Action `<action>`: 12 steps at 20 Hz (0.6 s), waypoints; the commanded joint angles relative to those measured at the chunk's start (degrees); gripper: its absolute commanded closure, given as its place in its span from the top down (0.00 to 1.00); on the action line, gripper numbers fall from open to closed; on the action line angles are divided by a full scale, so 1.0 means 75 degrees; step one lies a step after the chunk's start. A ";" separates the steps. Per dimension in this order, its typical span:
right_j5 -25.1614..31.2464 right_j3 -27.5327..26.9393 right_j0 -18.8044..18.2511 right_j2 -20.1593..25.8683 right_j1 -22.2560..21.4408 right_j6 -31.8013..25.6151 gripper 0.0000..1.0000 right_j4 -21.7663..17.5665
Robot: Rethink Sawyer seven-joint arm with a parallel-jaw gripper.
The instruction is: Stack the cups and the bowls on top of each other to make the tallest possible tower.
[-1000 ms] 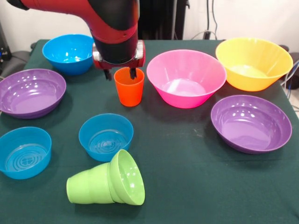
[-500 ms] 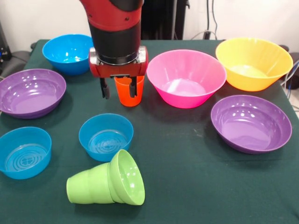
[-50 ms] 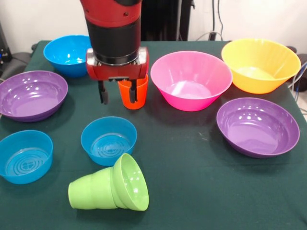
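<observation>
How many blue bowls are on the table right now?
3: one blue bowl at the far left corner, one at the near left edge, one just right of that. None looks hidden.

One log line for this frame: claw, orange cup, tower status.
claw: open, high in front of orange cup | cup: upright on table, not gripped | tower: none yet | green cup: on its side

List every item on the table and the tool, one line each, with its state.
Tool: open, in front of the orange cup.
Orange cup: upright, ungrasped.
Pink bowl: upright, empty.
Yellow bowl: upright, empty.
Two purple bowls: upright, empty.
Three blue bowls: upright, empty.
Green cup: on its side, green bowl on it.
</observation>
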 commanded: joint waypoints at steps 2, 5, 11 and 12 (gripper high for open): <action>-0.1118 0.0223 0.0080 0.0379 0.1299 -0.0306 1.00 -0.0665; -0.1207 0.0130 0.0133 0.0378 0.1541 -0.0324 1.00 -0.0646; -0.1221 0.0143 0.0233 0.0352 0.1599 -0.0196 1.00 -0.0559; -0.1195 0.0123 0.0263 0.0335 0.1602 -0.0160 1.00 -0.0544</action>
